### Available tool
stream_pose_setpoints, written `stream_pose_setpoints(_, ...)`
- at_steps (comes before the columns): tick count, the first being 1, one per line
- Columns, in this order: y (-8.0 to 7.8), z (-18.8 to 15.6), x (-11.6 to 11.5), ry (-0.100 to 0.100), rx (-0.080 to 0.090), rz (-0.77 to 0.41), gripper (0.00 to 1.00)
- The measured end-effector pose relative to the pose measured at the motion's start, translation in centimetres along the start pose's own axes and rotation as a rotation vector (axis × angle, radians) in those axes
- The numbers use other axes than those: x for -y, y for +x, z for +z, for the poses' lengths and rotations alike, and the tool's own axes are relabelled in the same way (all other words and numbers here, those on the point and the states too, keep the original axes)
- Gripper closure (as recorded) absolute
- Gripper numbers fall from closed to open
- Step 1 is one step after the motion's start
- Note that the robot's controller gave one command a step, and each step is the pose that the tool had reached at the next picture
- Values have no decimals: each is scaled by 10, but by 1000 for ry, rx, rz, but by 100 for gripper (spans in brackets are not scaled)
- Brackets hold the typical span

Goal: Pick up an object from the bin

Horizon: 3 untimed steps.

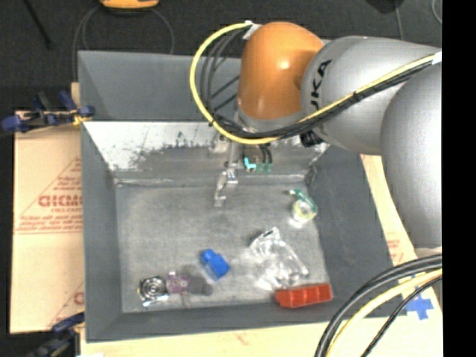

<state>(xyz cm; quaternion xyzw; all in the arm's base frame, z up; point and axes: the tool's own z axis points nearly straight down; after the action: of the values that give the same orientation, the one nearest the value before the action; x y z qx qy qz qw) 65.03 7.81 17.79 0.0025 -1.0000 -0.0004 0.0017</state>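
My gripper [225, 183] hangs under the orange wrist cover near the bin's back wall, at mid width, over bare floor. Nothing can be seen held in it. A small clear piece with a green band [302, 208] lies to its right and a bit nearer the front. A crumpled clear plastic piece [277, 260] lies further forward, right of centre. A small blue block [214, 264] sits near the front, almost straight below the gripper in the view.
A flat red piece [303, 296] lies against the front wall at the right. A silver round thing joined to a purple-grey part [168, 285] lies at the front left. The arm reaches in from the right above the bin's back right corner.
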Motion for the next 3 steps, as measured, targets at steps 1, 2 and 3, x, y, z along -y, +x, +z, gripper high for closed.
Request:
stream_pose_setpoints(1,72,96,-72,1,12,-254,0)
stream_pose_setpoints(2,112,77,0,4,3,-269,0)
stream_pose_setpoints(3,123,59,4,0,4,-191,0)
